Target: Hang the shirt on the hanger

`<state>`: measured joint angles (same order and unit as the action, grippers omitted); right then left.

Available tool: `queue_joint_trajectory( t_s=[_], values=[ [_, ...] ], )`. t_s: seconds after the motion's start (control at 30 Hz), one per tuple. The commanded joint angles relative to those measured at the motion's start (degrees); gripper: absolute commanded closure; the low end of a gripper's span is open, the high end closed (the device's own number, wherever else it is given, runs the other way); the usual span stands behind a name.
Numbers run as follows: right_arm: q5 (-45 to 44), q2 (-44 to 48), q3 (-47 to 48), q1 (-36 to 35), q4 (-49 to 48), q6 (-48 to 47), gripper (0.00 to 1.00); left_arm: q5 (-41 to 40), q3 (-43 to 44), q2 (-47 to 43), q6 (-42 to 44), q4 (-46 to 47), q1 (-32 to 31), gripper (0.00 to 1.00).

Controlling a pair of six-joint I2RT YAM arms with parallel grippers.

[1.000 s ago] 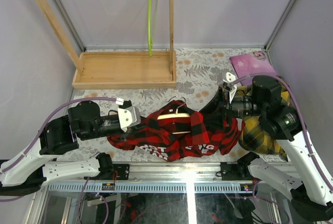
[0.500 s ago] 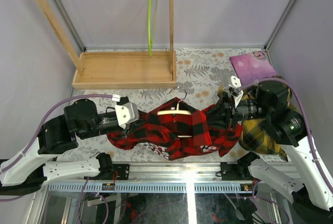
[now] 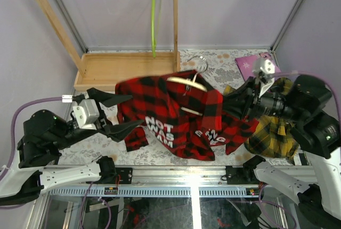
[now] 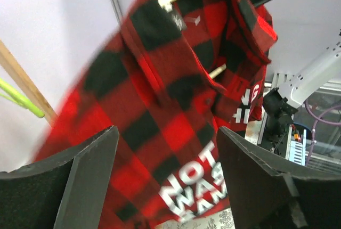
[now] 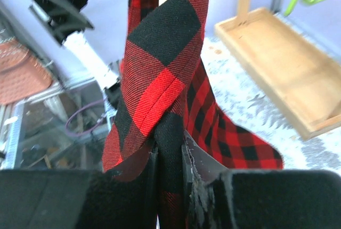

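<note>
Red-and-black plaid flannel, the shirt (image 3: pixel 170 114) hangs lifted above the middle of the floral-covered table (image 3: pixel 213 80), its white block lettering facing up towards the near edge. The pale cream hanger (image 3: pixel 184 81) sits inside the collar, one curved arm and part of the thin lower bar showing through the open neck, and the metal hook points towards the back edge. The right gripper (image 3: pixel 234 104) comes in from the right edge with its jaws nearly closed, and a thick fold of the shirt's shoulder is pinched between them. The left gripper (image 3: pixel 128 111) sits near the left edge with its jaws spread wide and nothing in them; the shirt's left side drapes just beyond its fingertips. The cloth looks soft, light and floppy, so it will likely sag and swing and could slide off the smooth hanger; a seam, the collar or the shoulder edge looks the firmest place to grip. I cannot tell whether both shoulders are seated on the hanger. A yellow-and-dark plaid shirt (image 3: pixel 272 138) lies crumpled by the right edge, and a flat purple item (image 3: pixel 250 65) rests near the back right corner. At the back left corner stands a wooden rack (image 3: pixel 48 21) with a shallow tray base (image 3: pixel 128 72); a lime-green hanger (image 3: pixel 154 21) dangles from the top rail above that tray.
</note>
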<state>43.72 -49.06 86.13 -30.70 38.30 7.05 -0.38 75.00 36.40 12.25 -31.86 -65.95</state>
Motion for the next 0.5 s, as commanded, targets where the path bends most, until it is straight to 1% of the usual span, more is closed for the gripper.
queue_joint_trajectory(
  t_s=[0.0,0.13,0.23,0.33,0.4,0.47],
  values=[
    [-9.4,-1.6,11.1,0.2,-5.3,3.0,1.0,-7.2,-2.3,-2.9,-3.8,4.9,-0.3,0.25],
    [-14.3,-5.3,22.0,0.2,-2.4,1.3,1.0,-11.1,-3.6,-5.2,-5.0,6.1,-0.3,0.24],
    [-18.3,-10.1,33.1,0.2,0.9,0.4,1.0,-11.5,-3.5,-5.9,-5.3,6.2,-0.3,0.23],
    [-20.2,-14.6,43.1,0.2,3.0,0.1,1.0,-11.8,-3.2,-5.7,-5.5,5.7,-0.3,0.23],
    [-20.5,-17.2,47.5,0.2,4.3,0.4,1.0,-11.9,-3.0,-5.3,-5.8,5.3,-0.3,0.23],
    [-19.2,-18.2,48.1,0.2,4.8,1.4,1.0,-13.0,-2.9,-4.7,-6.3,4.8,-0.2,0.23]
  ],
)
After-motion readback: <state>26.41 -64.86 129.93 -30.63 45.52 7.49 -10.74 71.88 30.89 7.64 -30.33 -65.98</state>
